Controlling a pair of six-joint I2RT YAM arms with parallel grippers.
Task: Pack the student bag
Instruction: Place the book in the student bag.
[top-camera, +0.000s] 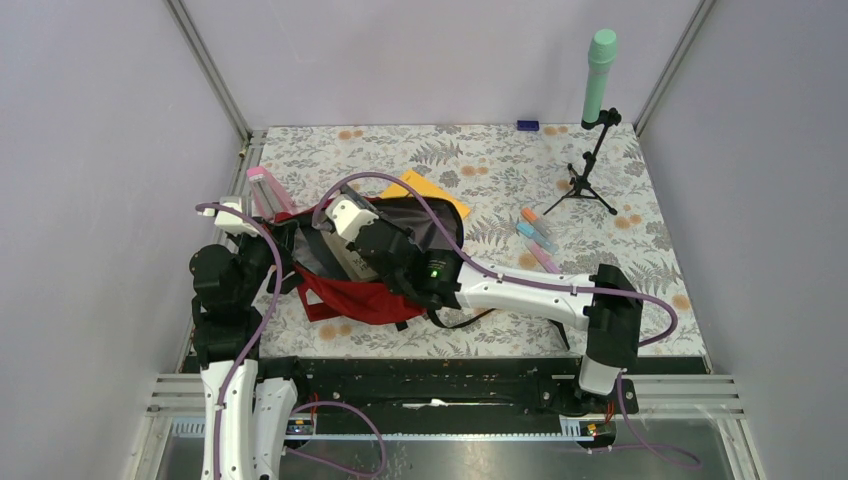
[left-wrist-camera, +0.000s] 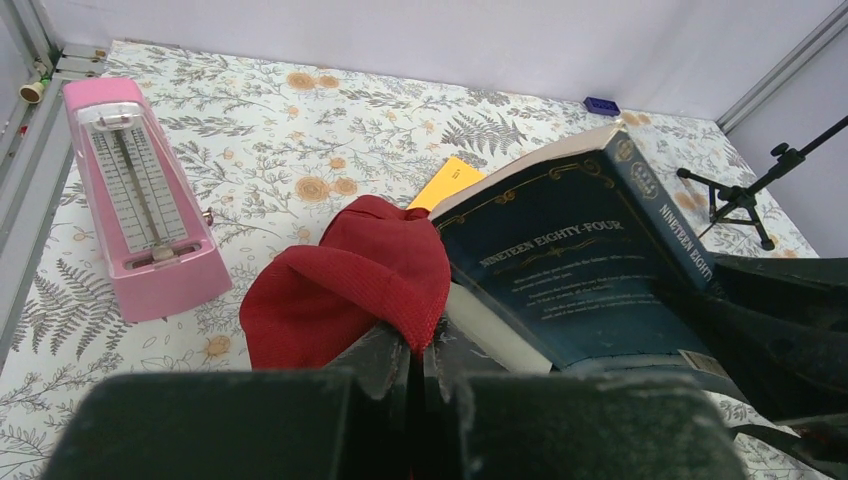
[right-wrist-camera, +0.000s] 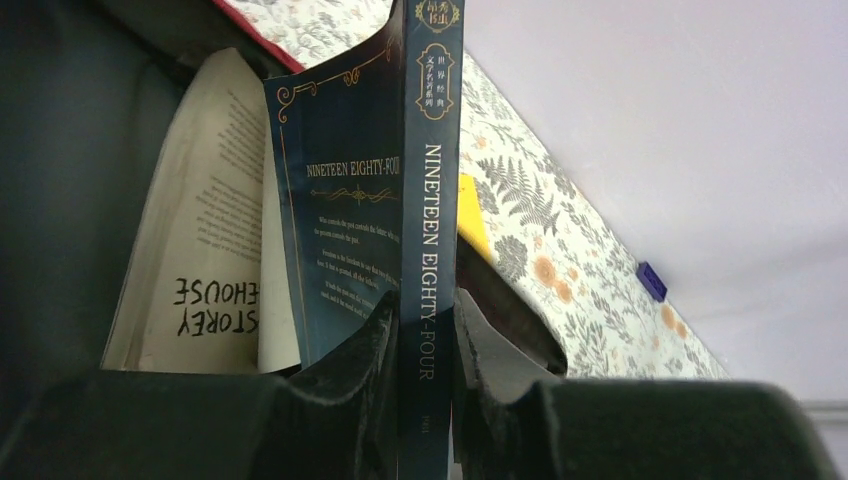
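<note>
The student bag (top-camera: 362, 301) is a red backpack lying open on the left of the floral table. My left gripper (left-wrist-camera: 420, 345) is shut on a fold of its red rim (left-wrist-camera: 350, 280), holding the mouth up. A dark blue paperback titled Nineteen Eighty-Four (right-wrist-camera: 350, 200) stands in the opening, and my right gripper (right-wrist-camera: 427, 300) is shut on its spine. Beside it, inside the dark lining (right-wrist-camera: 60, 170), sits a pale book (right-wrist-camera: 200, 270) with handwritten letters. From above, the right gripper (top-camera: 350, 248) is over the bag's mouth and the left gripper (top-camera: 284, 250) is at its left edge.
A pink metronome (left-wrist-camera: 140, 200) stands left of the bag near the frame rail. A yellow envelope (top-camera: 437, 191) lies behind the bag. Several coloured markers (top-camera: 537, 238), a black tripod with a green cylinder (top-camera: 598, 80) and a small blue block (top-camera: 527, 126) are at the back right.
</note>
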